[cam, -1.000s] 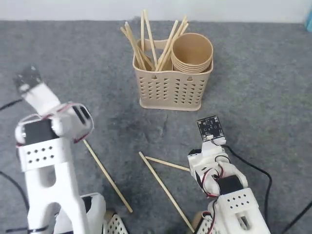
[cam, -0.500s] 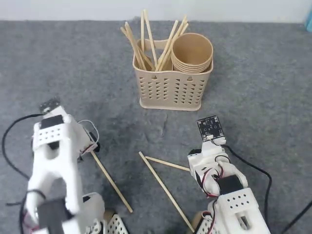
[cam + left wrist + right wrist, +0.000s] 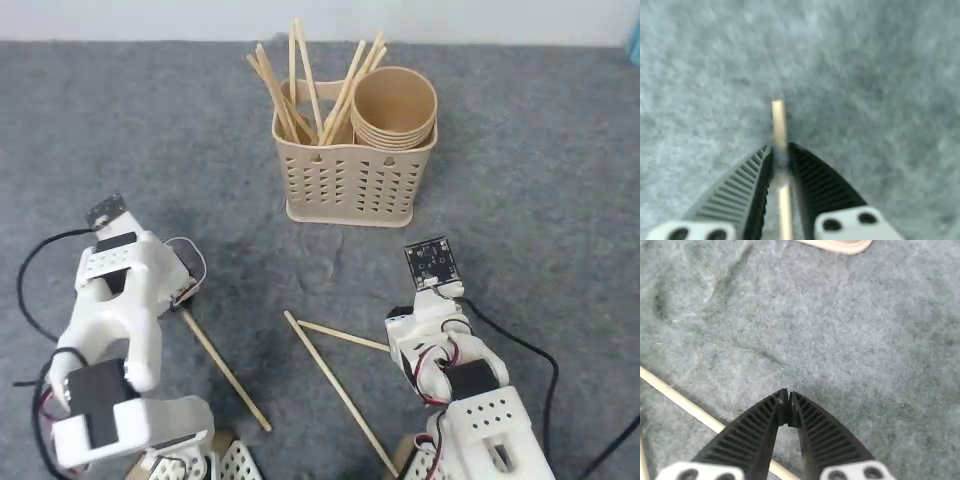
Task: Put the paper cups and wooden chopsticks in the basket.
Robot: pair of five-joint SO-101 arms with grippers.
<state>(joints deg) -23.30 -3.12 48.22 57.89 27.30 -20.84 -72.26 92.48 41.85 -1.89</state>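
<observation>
Left end effector (image 3: 779,150) clamps a chopstick (image 3: 778,117), seven o'clock from the basket (image 3: 350,180); right end effector (image 3: 788,392) closed, empty.

Fuzzy grey felt cloth (image 3: 540,180) all across; basket (image 3: 350,185) at twelve o'clock, smooth beige plastic; cups (image 3: 393,105), matt brown paper; chopstick (image 3: 779,117), bare pale wood between ribbed matt black plastic fingers (image 3: 815,180).
</observation>
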